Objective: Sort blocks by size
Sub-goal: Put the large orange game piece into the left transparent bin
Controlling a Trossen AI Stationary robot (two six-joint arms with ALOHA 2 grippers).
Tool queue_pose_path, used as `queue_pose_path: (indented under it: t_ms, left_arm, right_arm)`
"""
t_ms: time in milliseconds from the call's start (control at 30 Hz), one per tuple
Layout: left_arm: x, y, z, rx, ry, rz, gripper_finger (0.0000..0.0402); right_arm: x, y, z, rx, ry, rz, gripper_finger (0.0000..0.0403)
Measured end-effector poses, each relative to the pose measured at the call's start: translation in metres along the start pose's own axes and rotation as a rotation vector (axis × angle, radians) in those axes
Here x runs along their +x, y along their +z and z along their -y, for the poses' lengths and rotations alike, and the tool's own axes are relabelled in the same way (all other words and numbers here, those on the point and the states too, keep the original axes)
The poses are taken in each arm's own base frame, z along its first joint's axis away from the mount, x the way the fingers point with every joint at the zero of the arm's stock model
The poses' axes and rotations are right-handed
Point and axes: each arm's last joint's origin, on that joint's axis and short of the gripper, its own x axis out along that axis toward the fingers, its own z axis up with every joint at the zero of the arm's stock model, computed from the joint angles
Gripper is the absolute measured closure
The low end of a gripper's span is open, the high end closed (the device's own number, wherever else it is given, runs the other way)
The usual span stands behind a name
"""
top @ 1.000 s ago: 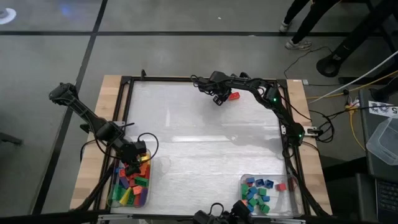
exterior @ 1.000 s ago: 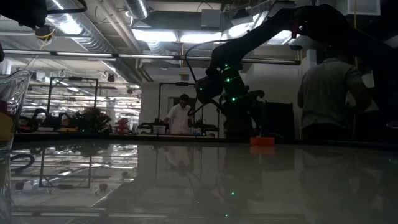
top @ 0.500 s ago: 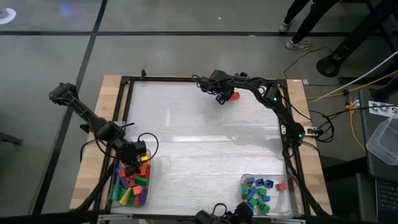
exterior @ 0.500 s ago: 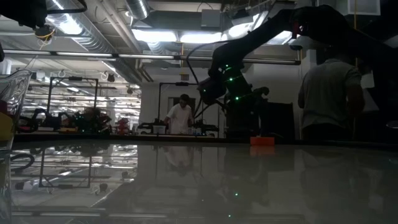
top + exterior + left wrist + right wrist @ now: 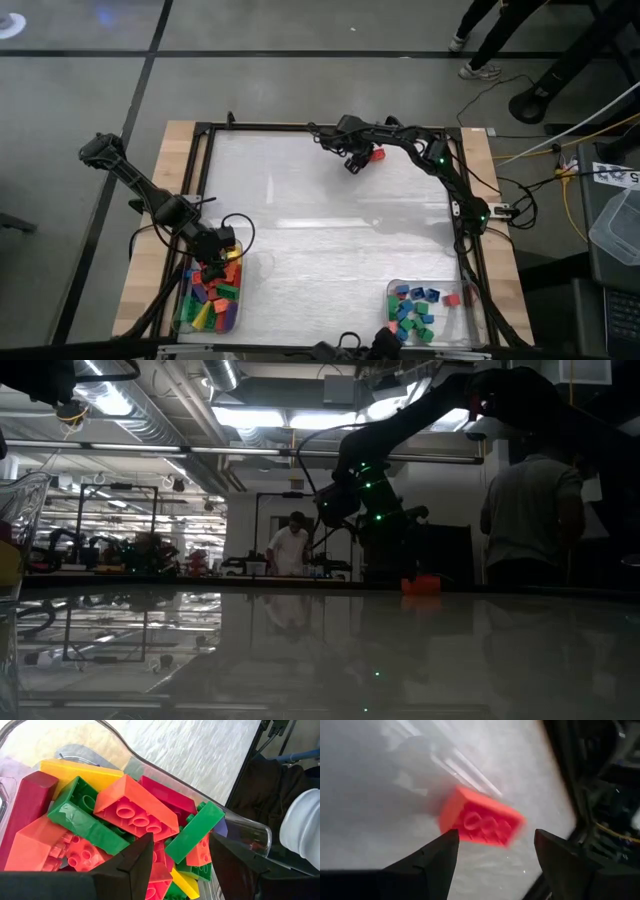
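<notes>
High view: my right hand reaches to the far edge of the counter, its fingers spread apart over a lone red block lying on the surface, nothing gripped. In the right wrist view that red block lies on its side just ahead of my parted fingers. My left hand hangs over the near-left clear tray, fingers apart and empty, above a heap of long blocks in orange, green, red and yellow. A second clear tray at the near right holds small blocks, mostly blue and green. Low view: a person stands in the room beyond.
</notes>
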Motion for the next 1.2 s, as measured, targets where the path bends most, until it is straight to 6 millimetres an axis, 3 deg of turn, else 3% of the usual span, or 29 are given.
queue_pose_path:
  t_ms: [400, 800, 1000, 1200]
  left_arm:
    - [0.0, 0.0, 0.0, 0.0, -0.001, 0.0, 0.0222]
    - [0.0, 0.0, 0.0, -0.009, -0.002, 0.001, 0.0222]
    - [0.0, 0.0, 0.0, -0.009, -0.002, 0.001, 0.0222]
    - [0.0, 0.0, 0.0, -0.008, 0.0, 0.007, 0.0222]
  right_arm:
    - [-0.004, 0.003, -0.013, -0.038, 0.144, 0.025, 0.0141]
    - [-0.016, 0.0, -0.038, -0.096, 0.473, 0.002, 0.0141]
    - [-0.03, -0.011, -0.061, -0.107, 0.643, -0.053, 0.0141]
    - [-0.053, -0.035, -0.1, -0.208, 0.725, -0.044, 0.0141]
